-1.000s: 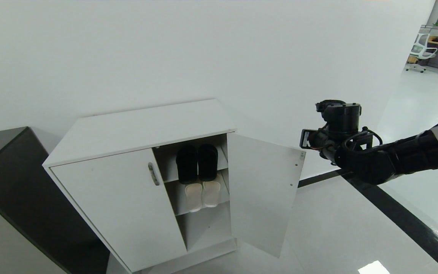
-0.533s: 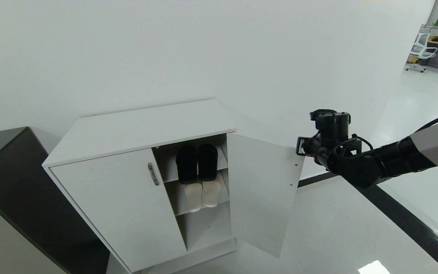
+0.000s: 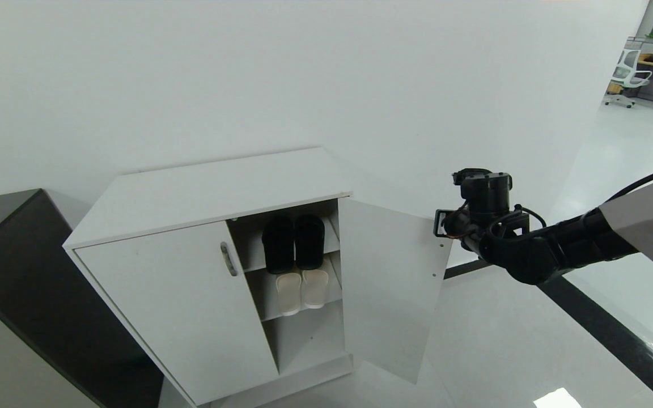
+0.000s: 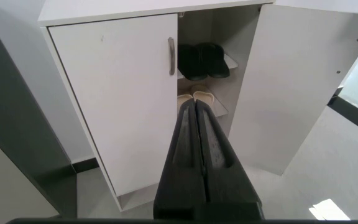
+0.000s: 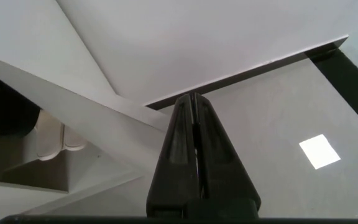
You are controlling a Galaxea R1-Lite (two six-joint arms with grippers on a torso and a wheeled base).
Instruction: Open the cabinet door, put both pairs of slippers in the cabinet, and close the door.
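The white cabinet (image 3: pixel 213 187) has its left door (image 3: pixel 185 306) closed and its right door (image 3: pixel 394 283) swung open. Black slippers (image 3: pixel 293 241) lie on the upper shelf and white slippers (image 3: pixel 302 290) on the shelf below. The left wrist view shows the black slippers (image 4: pixel 202 60) and the white slippers (image 4: pixel 199 98) too. My right arm's wrist (image 3: pixel 485 221) hangs just beyond the open door's free top corner. The right gripper (image 5: pixel 194 102) is shut on nothing, its tip at the door's outer side (image 5: pixel 92 118). My left gripper (image 4: pixel 195 107) is shut and empty, facing the cabinet front.
A dark panel (image 3: pixel 15 266) stands close to the cabinet's left side. The white wall runs right behind the cabinet. A black floor stripe (image 3: pixel 598 323) crosses the pale floor on the right. An office chair (image 3: pixel 626 76) stands far off.
My right arm has moved left and a little lower, closing on the open door's free edge. The door and the slippers look unmoved.
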